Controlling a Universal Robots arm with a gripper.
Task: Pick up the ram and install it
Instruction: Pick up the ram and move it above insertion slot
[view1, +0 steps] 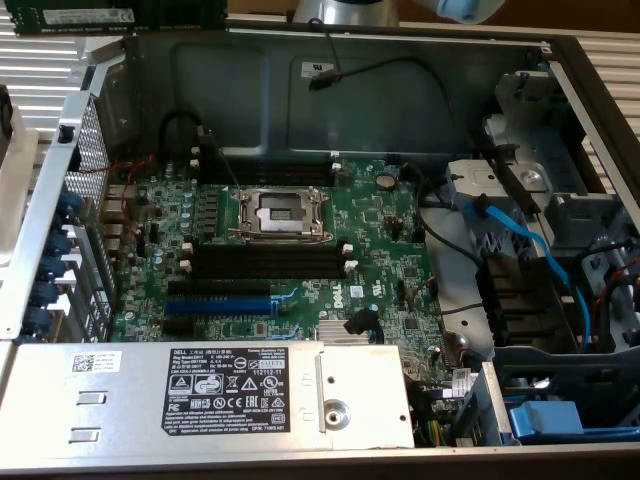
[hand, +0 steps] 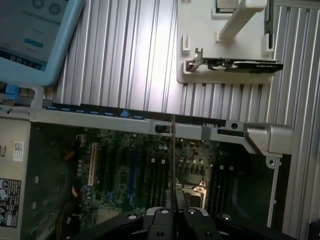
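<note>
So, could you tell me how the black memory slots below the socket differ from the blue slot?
The black memory slots are longer than the blue slot. The black slots carry white end clips; the blue slot shows none. The black slots lie right beside the socket; the blue slot lies further from it, nearer the power supply. Both run parallel, and both are empty.

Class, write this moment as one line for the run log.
gripper: shut on ram | ram: held aloft, not seated | memory slots: empty | stage: picked up, not installed
</note>
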